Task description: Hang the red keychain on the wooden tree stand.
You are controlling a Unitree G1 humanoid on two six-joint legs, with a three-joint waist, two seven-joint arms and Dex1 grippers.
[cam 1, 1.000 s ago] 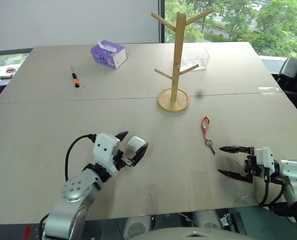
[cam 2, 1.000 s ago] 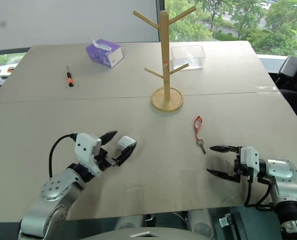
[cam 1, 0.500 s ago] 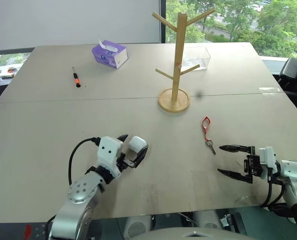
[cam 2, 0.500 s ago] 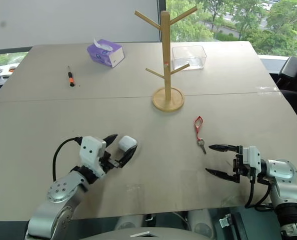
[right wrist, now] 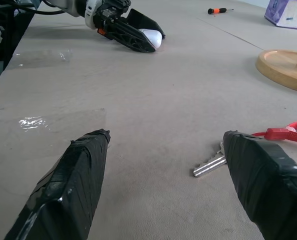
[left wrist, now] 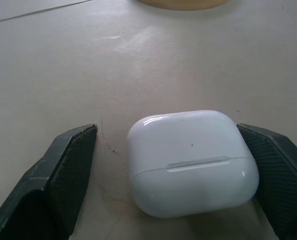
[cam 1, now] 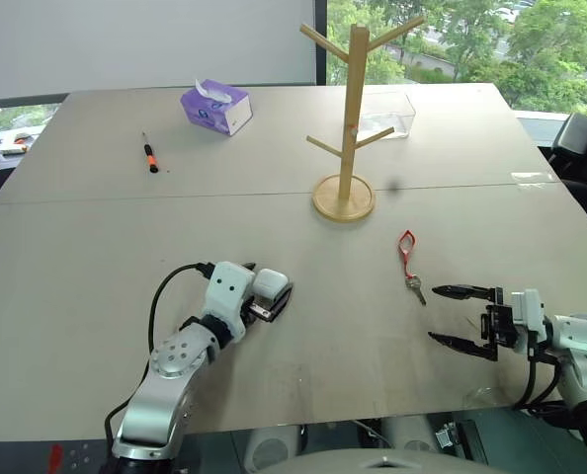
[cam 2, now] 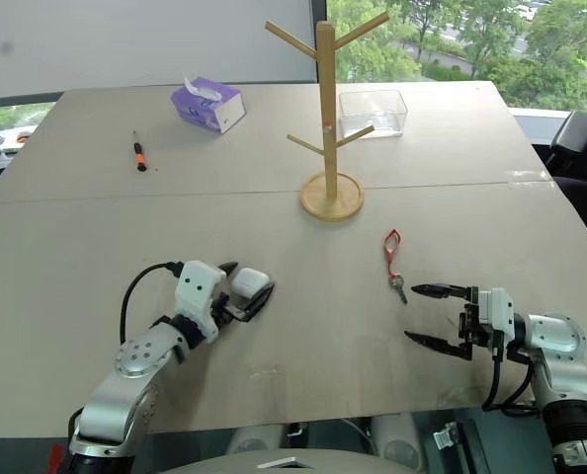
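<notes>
Red keychain (cam 1: 406,253) lying on the desk (cam 1: 76,227), unhung.
My right jaws (cam 1: 456,318) are gaping beside it; left jaws (cam 2: 242,288) are straddling a white case (left wrist: 191,160), apart.

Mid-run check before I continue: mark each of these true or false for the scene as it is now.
1. The red keychain hangs on a peg of the wooden tree stand. False: it lies flat on the table, nearer the robot than the stand's base.
2. The right end effector is open and holds nothing. True.
3. A white earbud case sits between the left end effector's fingers. True.
4. The screwdriver lies beside the keychain. False: it lies far off, near the purple tissue box.
5. A clear plastic box stands behind the stand. True.
</notes>
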